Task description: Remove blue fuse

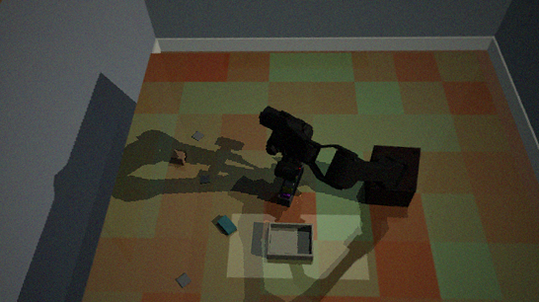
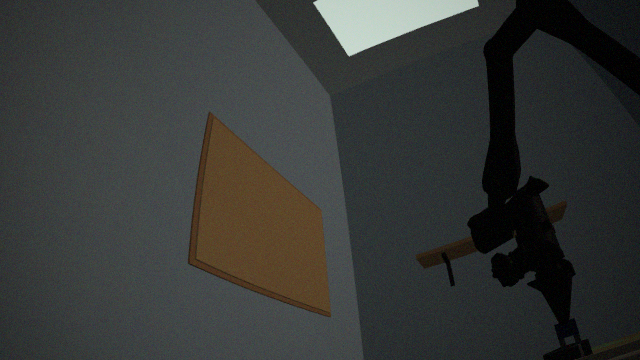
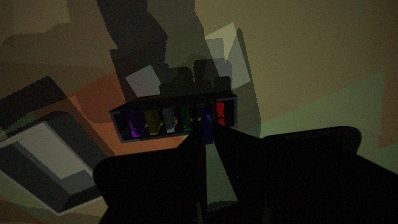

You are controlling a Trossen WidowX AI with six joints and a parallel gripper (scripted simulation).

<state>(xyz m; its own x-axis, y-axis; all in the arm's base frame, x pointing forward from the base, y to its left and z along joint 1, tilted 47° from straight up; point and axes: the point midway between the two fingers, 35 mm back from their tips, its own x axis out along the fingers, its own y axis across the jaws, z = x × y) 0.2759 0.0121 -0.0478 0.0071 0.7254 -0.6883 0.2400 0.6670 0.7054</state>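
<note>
Arm bent downward; end effector (image 3: 206, 131) clamped on blue fuse (image 3: 206, 125) above fuse block (image 3: 172, 120)

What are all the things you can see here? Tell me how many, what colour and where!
fuse block: one, dark, on the floor under the arm's wrist.
fuses: five in a row in the block: purple, yellow, grey, green, red; blue fuse held above it.
tray: one, grey, on a pale mat in front of the block.
small flat pieces: three grey, one teal, one tan, scattered on the floor.
board: one, orange-brown, on the wall.
shelf: one, wooden, on the back wall.
base box: one, black.
gripper: one, black, jaws shut on the blue fuse.
</note>
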